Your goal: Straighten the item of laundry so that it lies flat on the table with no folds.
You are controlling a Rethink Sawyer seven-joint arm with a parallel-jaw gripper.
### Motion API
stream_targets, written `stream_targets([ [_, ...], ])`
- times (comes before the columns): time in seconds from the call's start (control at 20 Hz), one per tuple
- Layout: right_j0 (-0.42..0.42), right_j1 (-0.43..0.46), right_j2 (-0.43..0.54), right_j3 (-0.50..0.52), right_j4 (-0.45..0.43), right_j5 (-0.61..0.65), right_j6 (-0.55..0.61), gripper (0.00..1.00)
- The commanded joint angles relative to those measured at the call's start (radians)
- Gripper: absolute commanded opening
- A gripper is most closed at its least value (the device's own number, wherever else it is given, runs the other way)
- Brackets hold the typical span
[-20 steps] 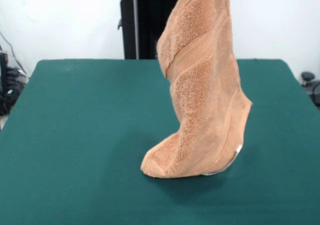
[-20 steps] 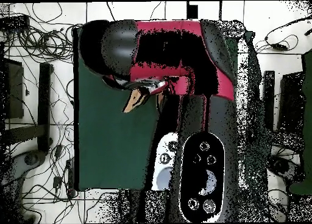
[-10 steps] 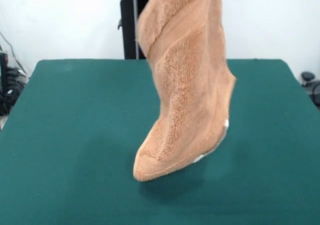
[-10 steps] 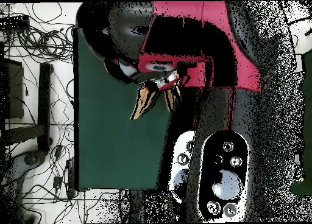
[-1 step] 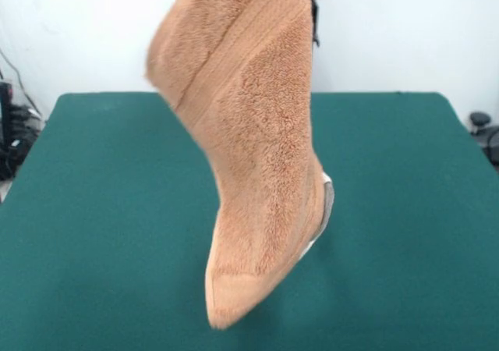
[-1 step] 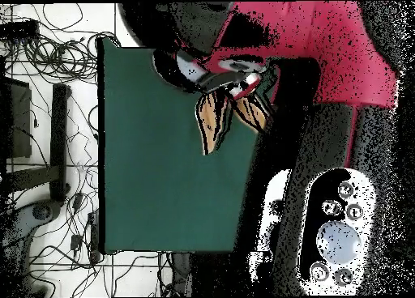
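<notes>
I have the towel point(image 5: 253, 156) hanging bunched above the desk point(image 5: 93, 210), nothing flattened yet, and the pincer is closed on it.

a plain white wall point(image 5: 405, 31) fills the top of the front view. dark gear and cables point(image 5: 14, 136) sit at the left edge, a black object point(image 5: 482, 125) at the right edge. in the overhead view, a pale tiled floor point(image 6: 49, 274) carries tangled cables point(image 6: 49, 48) along the left side.
</notes>
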Motion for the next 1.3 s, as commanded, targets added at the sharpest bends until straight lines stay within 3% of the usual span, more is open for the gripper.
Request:
stream_targets([
  [0.05, -0.024, 0.040, 0.123, -0.010, -0.033, -0.021, -0.389, 0.00],
  [0.65, -0.027, -0.021, 0.082, 0.153, 0.003, -0.152, -0.372, 0.00],
  [1.05, -0.041, -0.110, 0.065, 0.403, 0.024, -0.386, -0.334, 0.00],
  [1.3, -0.044, -0.136, 0.059, 0.479, 0.031, -0.447, -0.263, 0.00],
])
